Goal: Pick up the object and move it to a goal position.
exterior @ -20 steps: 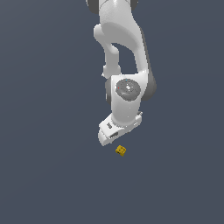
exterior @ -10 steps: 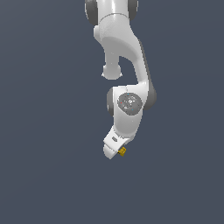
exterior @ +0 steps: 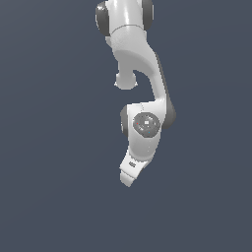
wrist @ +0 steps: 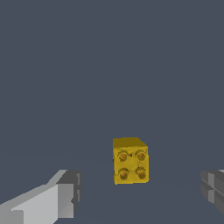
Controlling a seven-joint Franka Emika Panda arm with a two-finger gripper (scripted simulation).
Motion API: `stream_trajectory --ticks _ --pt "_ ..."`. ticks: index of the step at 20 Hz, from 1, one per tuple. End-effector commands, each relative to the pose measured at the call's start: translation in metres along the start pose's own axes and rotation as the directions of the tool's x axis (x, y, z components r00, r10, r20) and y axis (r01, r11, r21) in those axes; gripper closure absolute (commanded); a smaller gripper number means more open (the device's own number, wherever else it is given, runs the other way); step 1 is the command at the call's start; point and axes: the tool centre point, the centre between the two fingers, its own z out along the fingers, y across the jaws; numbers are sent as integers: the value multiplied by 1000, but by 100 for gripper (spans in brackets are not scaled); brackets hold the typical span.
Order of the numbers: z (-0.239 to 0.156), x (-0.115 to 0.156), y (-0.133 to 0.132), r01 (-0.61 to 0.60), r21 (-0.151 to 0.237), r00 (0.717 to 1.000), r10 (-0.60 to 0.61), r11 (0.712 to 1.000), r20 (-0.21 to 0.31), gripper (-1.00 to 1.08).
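Observation:
The object is a small yellow-orange cube (wrist: pixel 130 160) with dark dots on its facing side, resting on the flat grey surface. In the wrist view it sits between my two fingertips (wrist: pixel 65 194), with clear gaps on both sides, so nothing touches it. My gripper (wrist: pixel 142 190) is open around it. In the exterior view the white arm leans down over the spot and its hand (exterior: pixel 132 170) covers the cube, which does not show there. The fingers themselves are hidden behind the hand in that view.
A uniform dark grey floor (exterior: pixel 54 197) fills both views. No other objects, containers or edges show. No goal marker is visible.
The arm has lowered and swung over the cube. One second ago the cube lay just below the hand in the exterior view; now the hand hides it.

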Motion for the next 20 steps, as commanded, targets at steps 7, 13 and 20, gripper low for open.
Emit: stream_trajectory --ticks 7,13,20 --pt "4 1 1 20 0 1000 -20 1000 -1 -92" --pt "29 1 1 23 0 1000 -23 1000 -2 -92" --pt "54 1 1 25 0 1000 -25 1000 -2 -92"
